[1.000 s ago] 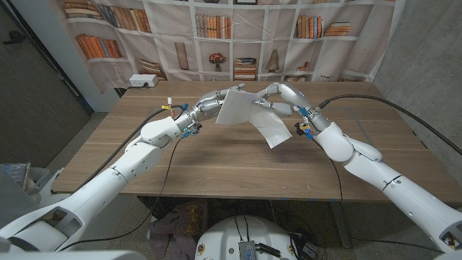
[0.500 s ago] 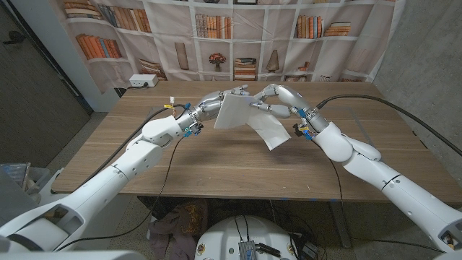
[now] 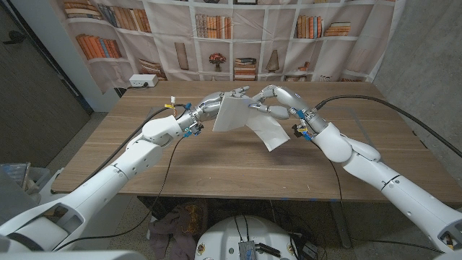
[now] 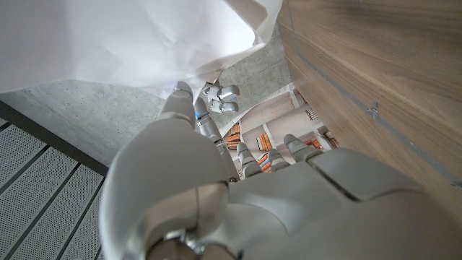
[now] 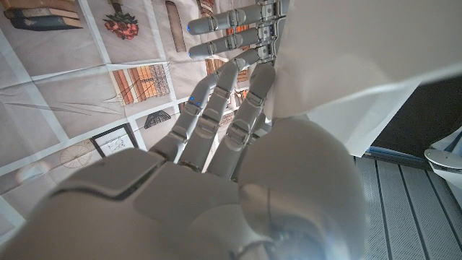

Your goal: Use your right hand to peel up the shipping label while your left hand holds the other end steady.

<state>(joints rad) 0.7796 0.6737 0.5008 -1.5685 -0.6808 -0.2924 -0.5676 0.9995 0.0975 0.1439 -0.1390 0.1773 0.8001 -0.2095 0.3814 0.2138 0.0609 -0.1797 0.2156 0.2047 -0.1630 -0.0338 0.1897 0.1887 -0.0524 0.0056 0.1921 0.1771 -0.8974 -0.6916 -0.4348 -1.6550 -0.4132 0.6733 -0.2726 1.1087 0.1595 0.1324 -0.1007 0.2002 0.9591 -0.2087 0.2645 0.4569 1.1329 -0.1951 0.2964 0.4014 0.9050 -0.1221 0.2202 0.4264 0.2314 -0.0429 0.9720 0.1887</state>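
We see the wooden table (image 3: 216, 155) spreading across the head view, with a bookshelf-printed backdrop (image 3: 231, 36) hung behind it at twelve o'clock. A small white box (image 3: 142, 81) sits on the table's far corner at about ten o'clock.

Both arms reach in from the lower corners and meet above the table's far middle, a little toward twelve o'clock from the centre. Between them hangs the shipping label (image 3: 249, 119), a white sheet lifted clear of the wood. Its upper part stands as a flat panel facing us, and a second flap bends away and droops toward four o'clock, its lower corner hanging near the tabletop.

The left hand (image 3: 216, 103) touches the sheet's edge at nine o'clock of the label, its fingers open at that end; in the left wrist view we see the left hand's fingers (image 4: 188, 108) reaching up to the white paper (image 4: 130, 40), touching its lower border.

The right hand (image 3: 274, 100) grips the label at its two o'clock side, fingers curled over the top edge where the flap folds. In the right wrist view the right hand's fingers (image 5: 224, 108) lie against the white sheet (image 5: 361, 50), which covers their far side; how tightly they pinch it we cannot tell from there.
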